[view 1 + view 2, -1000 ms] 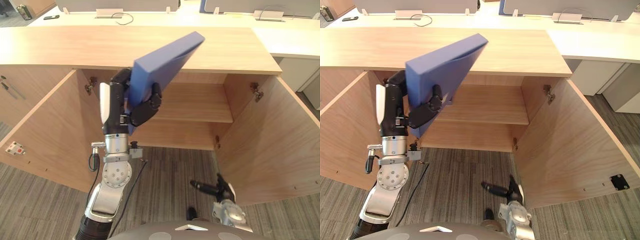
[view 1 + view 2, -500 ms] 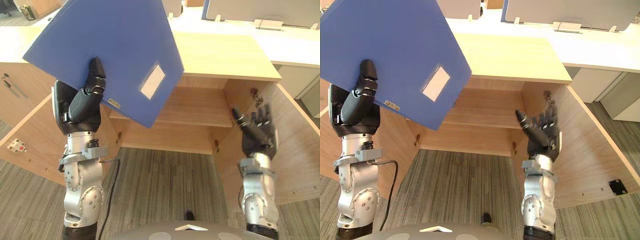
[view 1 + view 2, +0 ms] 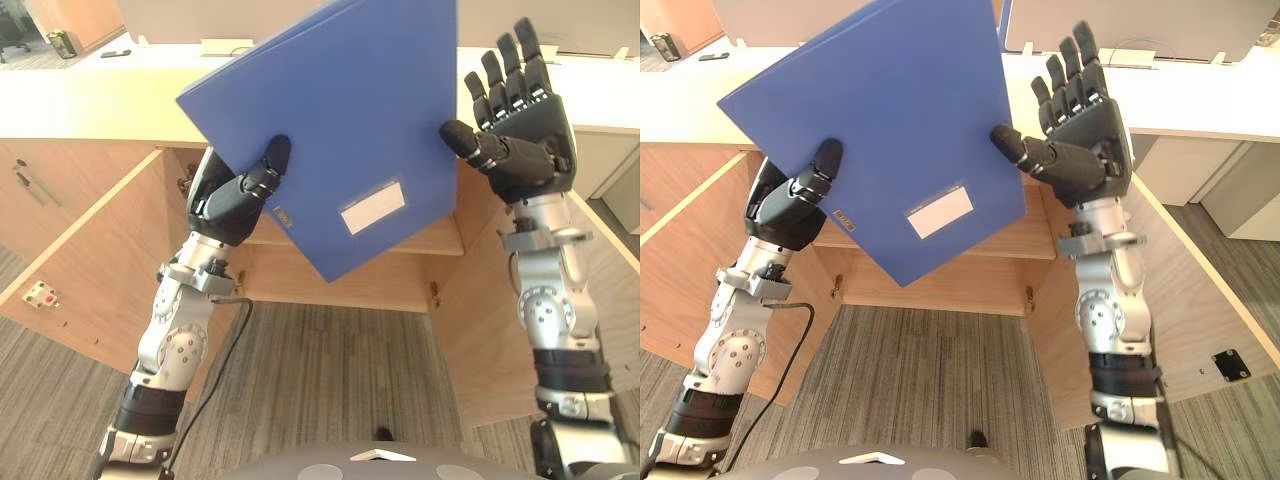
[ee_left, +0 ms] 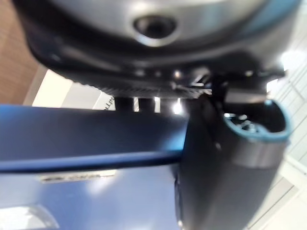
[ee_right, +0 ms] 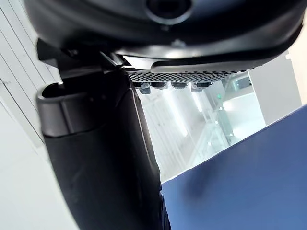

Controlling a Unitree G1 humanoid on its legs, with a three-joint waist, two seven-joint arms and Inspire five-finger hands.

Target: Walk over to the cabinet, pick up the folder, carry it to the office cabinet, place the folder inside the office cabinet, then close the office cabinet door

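The blue folder [image 3: 350,130] with a white label is held up in front of the open wooden office cabinet [image 3: 400,225], its flat face toward the camera. My left hand [image 3: 235,195] is shut on the folder's lower left edge, thumb pressed on the front; the same folder [image 4: 86,158] shows past that thumb in the left wrist view. My right hand [image 3: 515,120] stands raised at the folder's right edge, fingers straight and spread, its thumb tip at the edge. Part of the folder [image 5: 249,182] shows beside the thumb in the right wrist view.
Both cabinet doors hang open, the left door [image 3: 85,270] and the right door [image 3: 1185,300]. A shelf [image 3: 1035,235] divides the inside. A white desk [image 3: 90,80] with cables and monitor stands runs behind the cabinet top. Grey carpet [image 3: 320,370] lies below.
The left hand has swung the folder to the right and higher, so it now hangs in front of the cabinet opening. The right hand has risen from the right door up to the folder's right edge.
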